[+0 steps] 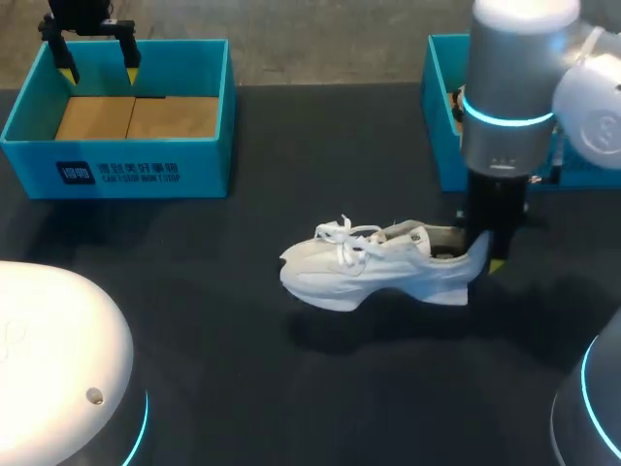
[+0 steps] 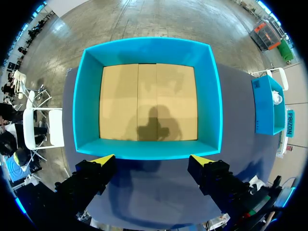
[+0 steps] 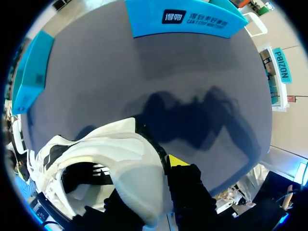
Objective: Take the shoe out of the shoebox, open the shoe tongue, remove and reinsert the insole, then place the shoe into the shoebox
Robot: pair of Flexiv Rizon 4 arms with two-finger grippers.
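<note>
Head view puts the white shoe (image 1: 374,264) in the air above the dark table (image 1: 243,388), out in the middle and well apart from the shoebox (image 1: 121,116). It is held sole down, toe toward my left, heel toward my right, laces lying loose over the top. My right gripper (image 1: 485,257) comes straight down on the heel, with one yellow tip showing just outside it.

From the right wrist, my right gripper (image 3: 149,178) is clenched on the shoe (image 3: 110,163). The heel collar sits between my fingers, with one yellow tip pressed to its outer side and the other finger down inside the opening, mostly hidden by the white padding. The shoe's mouth gapes beside that finger.

My left gripper (image 1: 97,60) hangs over the shoebox at the table's far left corner, above the box's far wall. From the left wrist, my left gripper (image 2: 153,161) is released, its fingers spread wide with nothing between them, and the shoebox (image 2: 149,45) lies ahead of it with its bare brown floor in full view.

A second blue box (image 1: 441,107) stands at the far right, partly behind my right arm.
</note>
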